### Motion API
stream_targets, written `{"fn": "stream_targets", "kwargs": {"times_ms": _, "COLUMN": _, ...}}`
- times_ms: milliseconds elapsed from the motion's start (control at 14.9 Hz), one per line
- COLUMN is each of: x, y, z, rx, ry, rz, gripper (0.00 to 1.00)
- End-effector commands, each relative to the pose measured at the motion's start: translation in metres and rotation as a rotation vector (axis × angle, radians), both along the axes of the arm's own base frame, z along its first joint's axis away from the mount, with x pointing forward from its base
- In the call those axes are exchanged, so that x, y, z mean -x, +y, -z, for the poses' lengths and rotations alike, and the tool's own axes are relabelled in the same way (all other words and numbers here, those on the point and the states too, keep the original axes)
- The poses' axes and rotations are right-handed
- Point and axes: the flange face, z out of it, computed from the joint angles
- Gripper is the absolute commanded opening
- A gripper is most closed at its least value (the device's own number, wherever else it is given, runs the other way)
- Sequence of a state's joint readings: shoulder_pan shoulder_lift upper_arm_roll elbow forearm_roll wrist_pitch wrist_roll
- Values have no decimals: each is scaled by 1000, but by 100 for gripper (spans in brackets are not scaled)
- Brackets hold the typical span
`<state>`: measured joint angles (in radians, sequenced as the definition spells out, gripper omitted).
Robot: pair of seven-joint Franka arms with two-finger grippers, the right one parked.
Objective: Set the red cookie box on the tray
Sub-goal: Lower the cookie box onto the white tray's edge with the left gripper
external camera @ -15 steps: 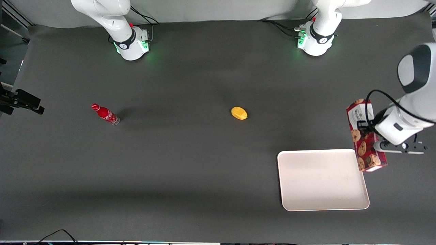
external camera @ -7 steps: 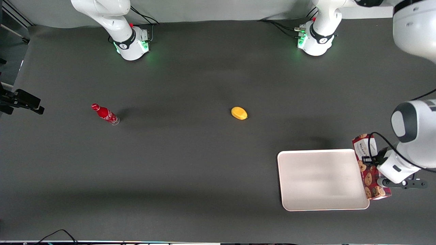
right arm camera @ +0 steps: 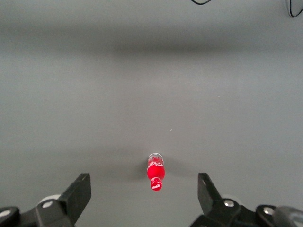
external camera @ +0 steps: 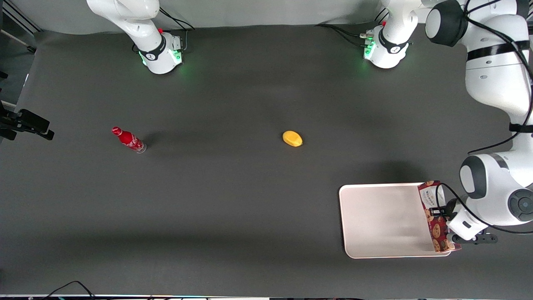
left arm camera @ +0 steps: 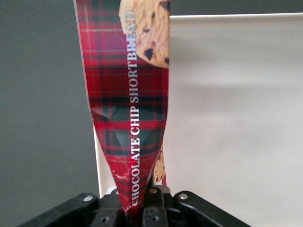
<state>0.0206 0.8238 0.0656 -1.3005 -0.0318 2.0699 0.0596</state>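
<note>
The red cookie box is a long dark-red tartan carton with cookie pictures. It hangs over the edge of the tray nearest the working arm's end of the table. My left gripper is shut on the box, pinching its side. In the left wrist view the tartan box runs away from the gripper, squeezed to a crease between the fingers. The pale pinkish-white tray spreads beneath and beside it. Whether the box touches the tray I cannot tell.
A yellow lemon-shaped object lies mid-table, farther from the front camera than the tray. A small red bottle lies toward the parked arm's end, also seen as a red bottle in the right wrist view.
The left gripper has carried the box toward the front camera and sideways toward the tray. The box went from beside the tray's corner to over the tray's edge.
</note>
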Motion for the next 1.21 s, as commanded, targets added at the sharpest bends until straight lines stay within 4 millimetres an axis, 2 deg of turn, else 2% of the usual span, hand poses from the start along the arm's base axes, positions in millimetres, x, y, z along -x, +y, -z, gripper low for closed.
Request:
{"fn": "stream_targets", "kwargs": {"times_ms": 0, "x": -8, "y": 3, "z": 2, "rx": 3, "ry": -18, "rz": -5, "gripper": 0}}
{"fn": "stream_targets", "kwargs": {"times_ms": 269, "x": -6, "y": 9, "z": 6, "rx": -4, "ry": -12, "rz": -11, "gripper": 0}}
{"fn": "stream_targets", "kwargs": {"times_ms": 336, "x": -5, "y": 10, "z": 6, "rx": -4, "ry": -11, "rz": -6, "gripper": 45}}
{"fn": "stream_targets", "kwargs": {"times_ms": 403, "x": -5, "y": 10, "z": 7, "rx": -1, "ry": -11, "rz": -7, "gripper": 81}}
{"fn": "stream_targets", "kwargs": {"times_ms": 471, "x": -4, "y": 29, "z": 6, "rx": 2, "ry": -25, "rz": -32, "gripper": 100}}
{"fn": "stream_targets", "kwargs": {"times_ms": 538, "x": -4, "y": 43, "z": 3, "rx": 14, "ry": -43, "rz": -53, "gripper": 100}}
{"fn": "stream_targets", "kwargs": {"times_ms": 672, "x": -5, "y": 35, "z": -10, "rx": 33, "ry": -50, "rz": -57, "gripper": 100}}
{"fn": "stream_targets", "kwargs": {"times_ms": 807, "x": 1, "y": 31, "z": -48, "rx": 40, "ry": -60, "rz": -60, "gripper": 100}}
{"fn": "stream_targets", "kwargs": {"times_ms": 941, "x": 14, "y": 30, "z": -80, "rx": 125, "ry": -66, "rz": -105, "gripper": 100}}
{"fn": "stream_targets", "kwargs": {"times_ms": 1143, "x": 32, "y": 20, "z": -111, "rx": 187, "ry": -47, "rz": -134, "gripper": 100}}
